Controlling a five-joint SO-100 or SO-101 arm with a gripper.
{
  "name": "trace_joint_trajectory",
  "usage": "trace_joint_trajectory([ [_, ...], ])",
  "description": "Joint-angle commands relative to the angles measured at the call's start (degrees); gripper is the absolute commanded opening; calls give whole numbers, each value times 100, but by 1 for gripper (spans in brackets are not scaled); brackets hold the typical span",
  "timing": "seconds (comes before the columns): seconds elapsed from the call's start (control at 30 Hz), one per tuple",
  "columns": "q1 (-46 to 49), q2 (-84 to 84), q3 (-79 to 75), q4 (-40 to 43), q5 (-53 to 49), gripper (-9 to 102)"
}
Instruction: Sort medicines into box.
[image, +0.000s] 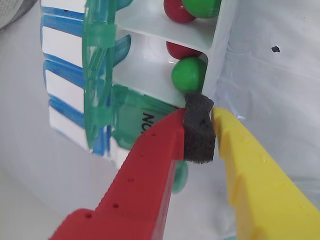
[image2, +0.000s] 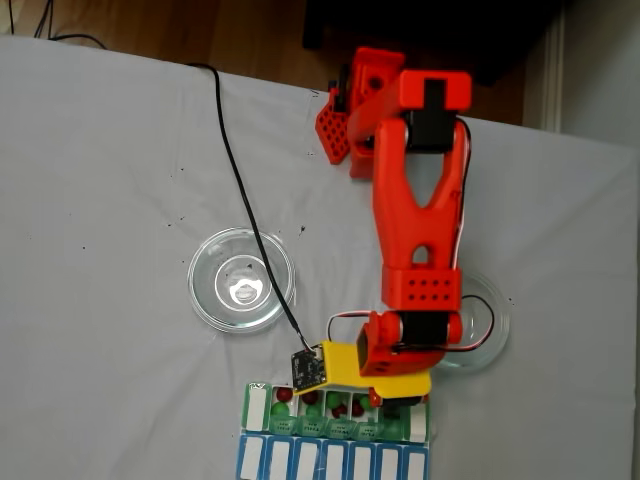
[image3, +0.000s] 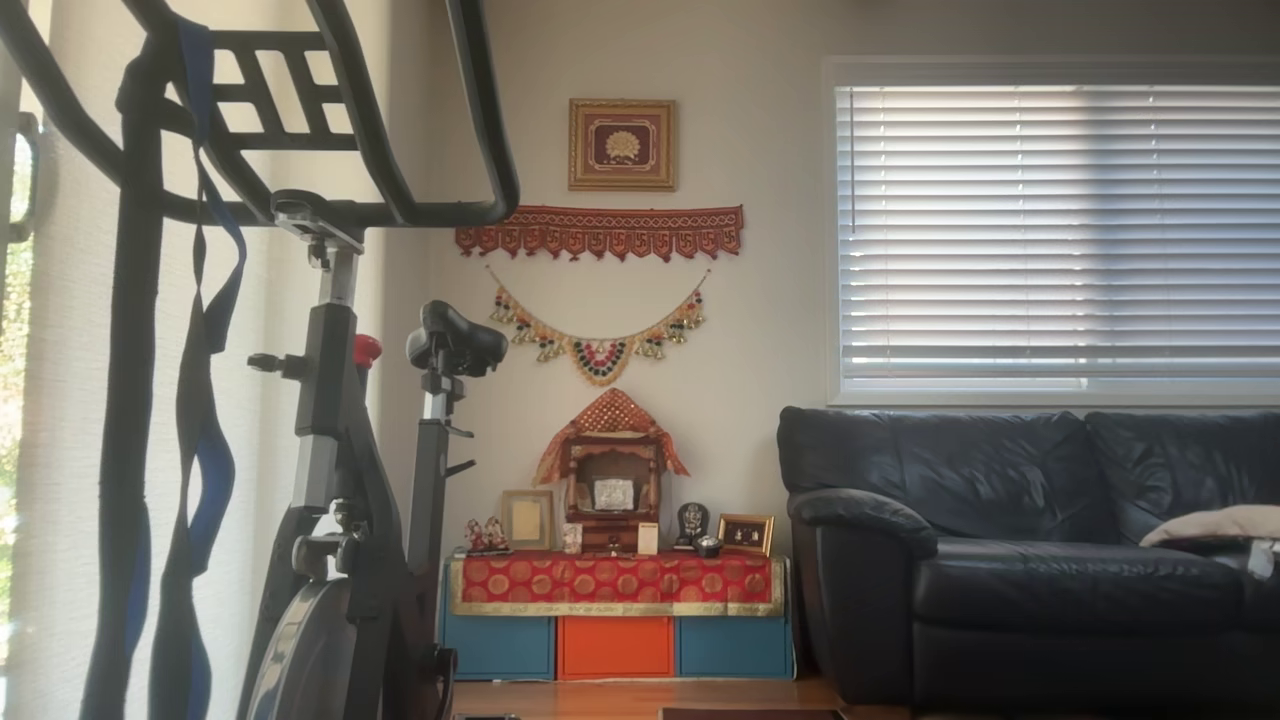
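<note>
Depositing step nearly done: end effector (image: 200, 131) nearly pressed together, pinching nothing, above box (image2: 335, 435) at table's near edge; medicines (image: 188, 74) inside compartments. Next: lift clear, check dishes.

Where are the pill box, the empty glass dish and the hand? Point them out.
pill box (image2: 335, 462): fixed view, on a white label of the blue row.
empty glass dish (image2: 208, 298): fixed view, on its left rim.
hand (image: 199, 131): wrist view, between the red and yellow fingertips.
</note>
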Motion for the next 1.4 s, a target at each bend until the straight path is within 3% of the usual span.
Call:
trace_joint_trajectory([
  [0.0,-9,-167,-457,369,-62,1],
  [0.53,-237,211,-527,501,-105,1],
  [0.73,-606,-105,-264,132,-729,1],
  [1.1,-791,-817,-396,299,-2303,2],
  [1.37,-483,-492,-747,598,-2461,1],
])
